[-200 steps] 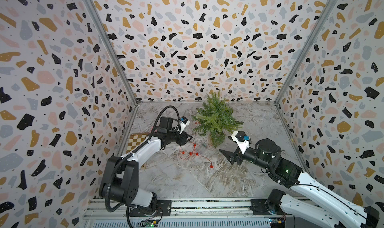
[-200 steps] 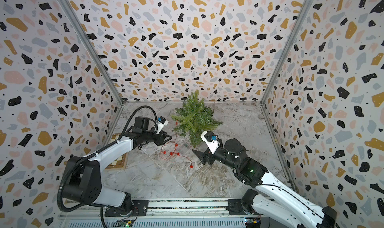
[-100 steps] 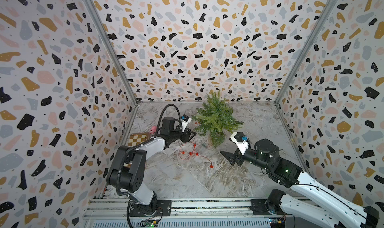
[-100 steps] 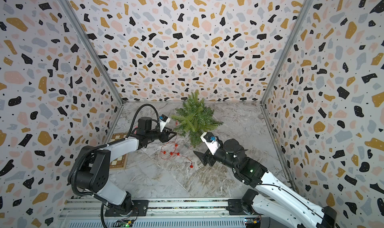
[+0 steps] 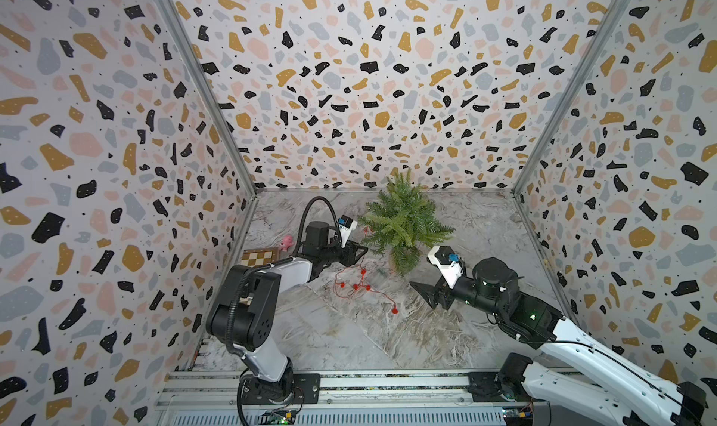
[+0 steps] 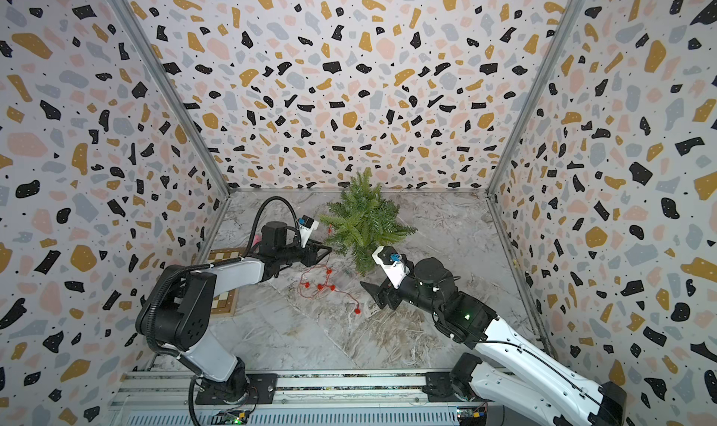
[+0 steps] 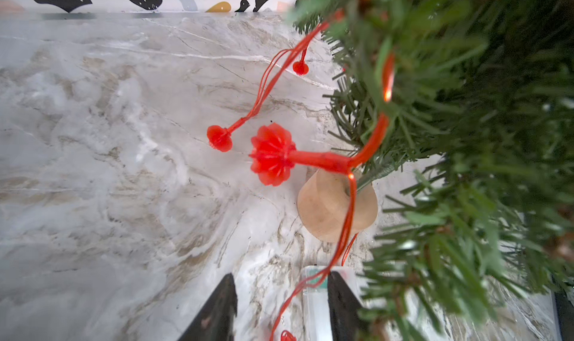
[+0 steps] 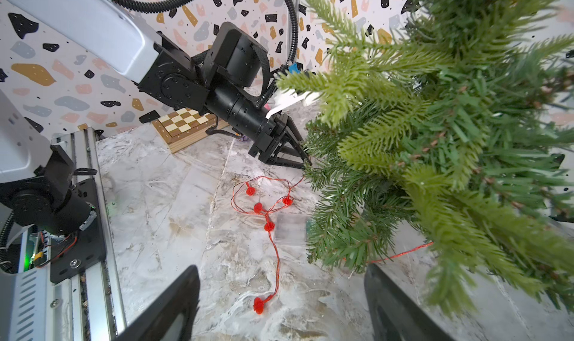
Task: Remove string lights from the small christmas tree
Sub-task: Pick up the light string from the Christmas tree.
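Wire of the red beaded string lights (image 7: 271,154) runs between our left tool's (image 7: 279,277) half-spread jaws into the small green fir tree (image 7: 466,137) beside it; our right tool (image 8: 281,268), spread and empty, hangs apart.

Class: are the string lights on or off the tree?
Partly on: string lights thread branches of the small christmas tree; the rest lies on the table.

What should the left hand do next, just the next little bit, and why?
Probably close the left hand on the string lights: their red wire runs between its open fingers and loops through branches of the small christmas tree, so a grip must come before pulling.
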